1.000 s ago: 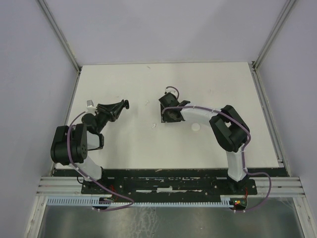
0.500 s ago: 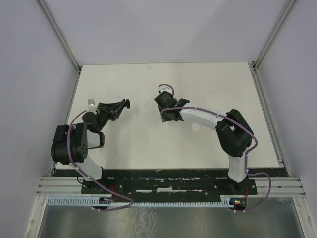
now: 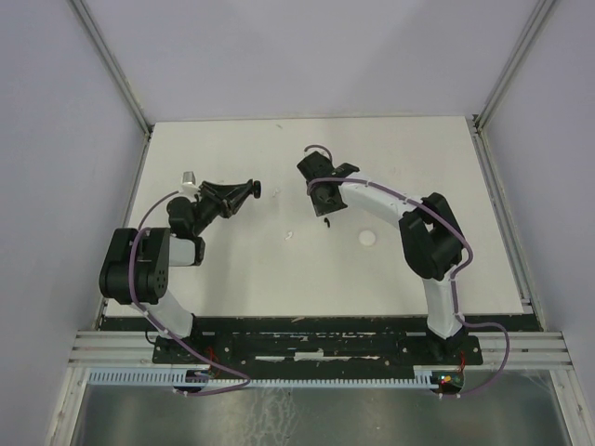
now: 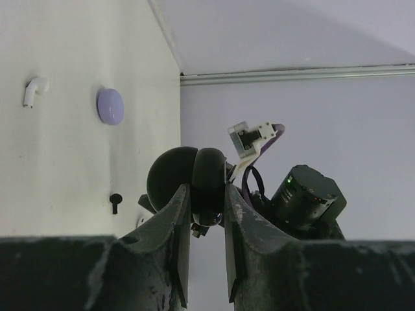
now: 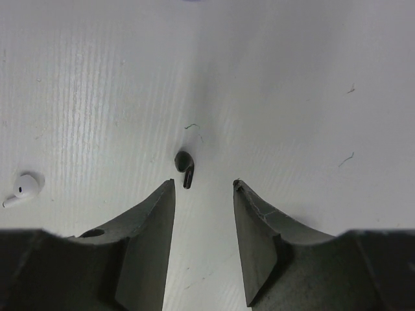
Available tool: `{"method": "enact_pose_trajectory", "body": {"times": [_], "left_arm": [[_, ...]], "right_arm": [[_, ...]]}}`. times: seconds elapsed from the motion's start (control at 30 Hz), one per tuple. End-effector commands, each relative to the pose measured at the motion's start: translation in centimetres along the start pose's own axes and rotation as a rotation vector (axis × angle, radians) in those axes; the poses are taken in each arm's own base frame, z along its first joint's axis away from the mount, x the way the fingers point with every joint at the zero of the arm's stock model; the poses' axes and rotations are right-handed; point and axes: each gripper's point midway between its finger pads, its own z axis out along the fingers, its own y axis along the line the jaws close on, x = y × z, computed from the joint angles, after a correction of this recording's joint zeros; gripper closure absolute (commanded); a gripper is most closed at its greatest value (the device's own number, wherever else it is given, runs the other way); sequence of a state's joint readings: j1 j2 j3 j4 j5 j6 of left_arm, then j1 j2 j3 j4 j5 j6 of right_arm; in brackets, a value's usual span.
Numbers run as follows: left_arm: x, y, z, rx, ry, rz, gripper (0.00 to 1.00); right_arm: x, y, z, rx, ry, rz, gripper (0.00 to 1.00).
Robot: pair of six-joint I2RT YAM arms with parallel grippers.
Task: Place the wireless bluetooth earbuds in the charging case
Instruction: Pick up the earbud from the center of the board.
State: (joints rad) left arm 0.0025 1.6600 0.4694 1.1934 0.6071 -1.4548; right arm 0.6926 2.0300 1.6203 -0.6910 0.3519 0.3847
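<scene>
**Top view.** Your right fingers [image 3: 325, 206] point down at the middle of the surface [image 3: 279, 279]. Your left fingers [image 3: 240, 192] carry the black case [image 3: 253, 189], well apart to the left.

**Left wrist view.** The left fingers are pinched on the case. You cannot tell which way its sockets face.

**Right wrist view.** The right fingers are spread and empty. The black bud [image 5: 185, 168] lies on the surface just ahead of the tips, slightly left of the gap's centre, with its stem pointing back toward them. The right arm is nearer. A white bud [image 5: 21, 189] lies off to the left.
</scene>
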Motion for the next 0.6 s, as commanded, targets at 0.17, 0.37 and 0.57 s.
{"method": "enact_pose_trajectory", "body": {"times": [0.17,0.37,0.57], "left_arm": [[0.6,-1.0,1.0,0.031,0.044,0.078,0.97],[0.8,-1.0,1.1,0.034,0.054,0.078,0.97],[1.0,-1.1,1.2,0.037,0.066,0.080,0.97]], "right_arm": [[-0.6,1.6,0.2,-0.079,0.056,0.008,0.51],[0.0,2.3,1.6,-0.098,0.104,0.025,0.51],[0.8,2.3,2.8,-0.081,0.138,0.041,0.52]]}}
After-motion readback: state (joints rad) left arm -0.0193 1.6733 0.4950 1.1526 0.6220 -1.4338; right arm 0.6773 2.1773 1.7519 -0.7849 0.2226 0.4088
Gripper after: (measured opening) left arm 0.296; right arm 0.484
